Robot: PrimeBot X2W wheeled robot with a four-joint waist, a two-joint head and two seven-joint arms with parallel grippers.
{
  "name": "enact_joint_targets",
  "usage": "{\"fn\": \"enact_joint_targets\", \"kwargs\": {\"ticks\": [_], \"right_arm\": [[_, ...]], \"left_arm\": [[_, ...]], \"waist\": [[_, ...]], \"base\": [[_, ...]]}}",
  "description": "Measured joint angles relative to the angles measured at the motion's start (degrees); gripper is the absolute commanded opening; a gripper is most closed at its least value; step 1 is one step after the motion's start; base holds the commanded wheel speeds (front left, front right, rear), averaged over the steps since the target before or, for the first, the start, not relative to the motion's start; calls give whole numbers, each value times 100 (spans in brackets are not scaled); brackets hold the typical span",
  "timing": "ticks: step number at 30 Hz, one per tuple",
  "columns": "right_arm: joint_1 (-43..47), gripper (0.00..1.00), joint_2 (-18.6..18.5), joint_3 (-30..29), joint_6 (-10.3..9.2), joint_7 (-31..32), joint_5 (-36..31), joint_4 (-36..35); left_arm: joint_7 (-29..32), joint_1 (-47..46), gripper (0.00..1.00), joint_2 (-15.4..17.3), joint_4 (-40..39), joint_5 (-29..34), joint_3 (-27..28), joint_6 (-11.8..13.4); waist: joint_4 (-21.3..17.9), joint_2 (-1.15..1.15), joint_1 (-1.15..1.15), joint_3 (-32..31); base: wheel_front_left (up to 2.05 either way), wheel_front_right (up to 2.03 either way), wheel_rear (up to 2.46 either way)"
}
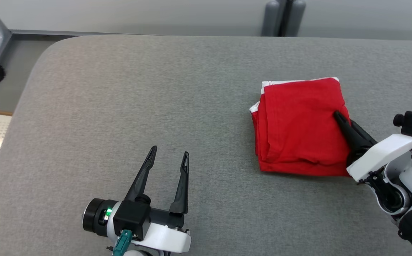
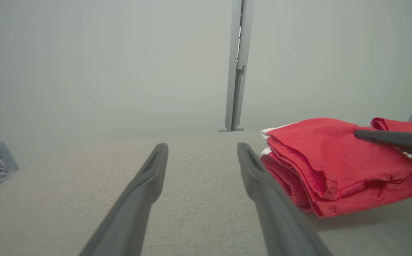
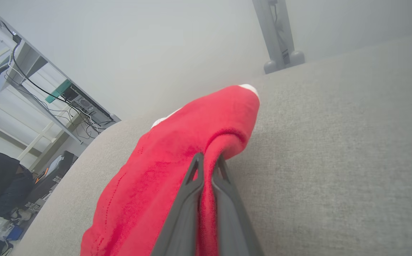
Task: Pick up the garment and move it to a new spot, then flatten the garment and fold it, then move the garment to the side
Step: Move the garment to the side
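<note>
We judged the task to be in its last stretch. The garment (image 1: 298, 124) was a squarish, many-layered stack, so the carrying, flattening and folding looked done to us; what remained was the move to the side. That move appeared to be already under way, since the stack was held up above the grey table (image 1: 156, 89), over its right half, well apart from the near edge.

The right gripper (image 1: 336, 114) had come in from the stack's right side, and its jaws were pressed together on cloth. In the right wrist view a ridge of red fabric stood pinched between the two dark fingers, drawn up a little from the layers below. We could not tell how many layers the pinch took in, and that would matter for whether the fold holds when carried. The left gripper (image 1: 169, 151) sat high over bare table, jaws spread wide and holding nothing, well to the left of the garment.

The garment itself was bright red with white trim showing along its far edge and at its left corner. Its left side showed the stacked fold edges, slightly stepped rather than flush, and the top face carried soft creases.
</note>
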Motion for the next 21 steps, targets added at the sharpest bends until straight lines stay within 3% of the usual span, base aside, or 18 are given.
{"fn": "enact_joint_targets", "kwargs": {"ticks": [12, 21], "right_arm": [[-502, 0, -112, 257, 0, -426, -45, -64], [-543, 0, -27, 60, 0, -491, -112, -153]], "left_arm": [[1, -335, 100, 124, 52, 330, 94, -274], [0, -503, 100, 227, 119, 447, 68, -356]], "waist": [[-1155, 0, 0, 250], [-1971, 0, 0, 455]], "base": [[0, 0, 0], [0, 0, 0]]}}
